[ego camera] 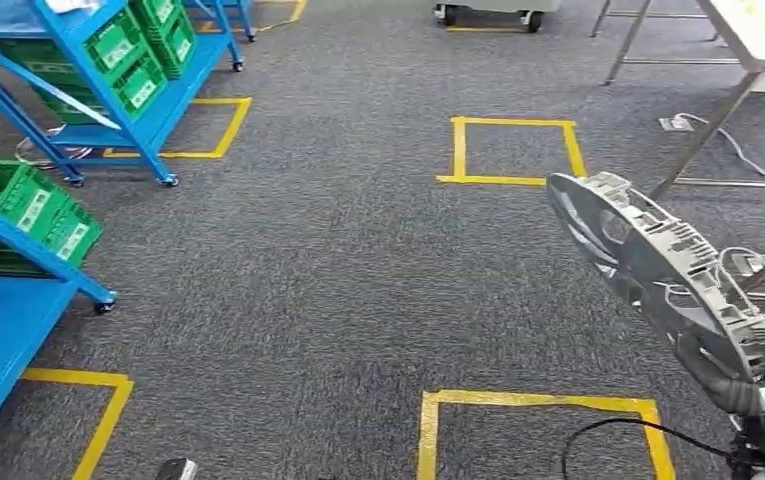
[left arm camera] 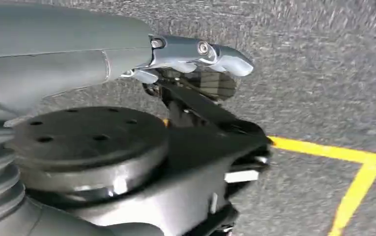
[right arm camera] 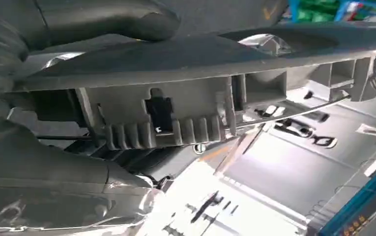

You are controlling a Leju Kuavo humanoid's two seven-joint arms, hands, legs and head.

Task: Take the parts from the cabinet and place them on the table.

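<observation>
A long grey plastic part [ego camera: 658, 262] with ribs and clips juts up and to the left from my right hand [ego camera: 753, 385], which grips its lower end at the right of the head view. Up close in the right wrist view, the thumb [right arm camera: 102, 19] lies over the part's flat edge [right arm camera: 200, 98] and the fingers close beneath it. My left hand [left arm camera: 195, 54] hangs over the grey carpet with its thumb stretched out and nothing in it. The white-topped table [ego camera: 763, 30] on metal legs stands at the far right.
Two blue racks [ego camera: 108, 90] [ego camera: 3, 300] with green bins [ego camera: 138, 50] [ego camera: 33, 210] stand on wheels along the left. Yellow tape squares [ego camera: 513, 150] [ego camera: 538, 405] mark the carpet. A black cable [ego camera: 608, 430] lies near my right arm. A wheeled cart [ego camera: 488, 12] is far ahead.
</observation>
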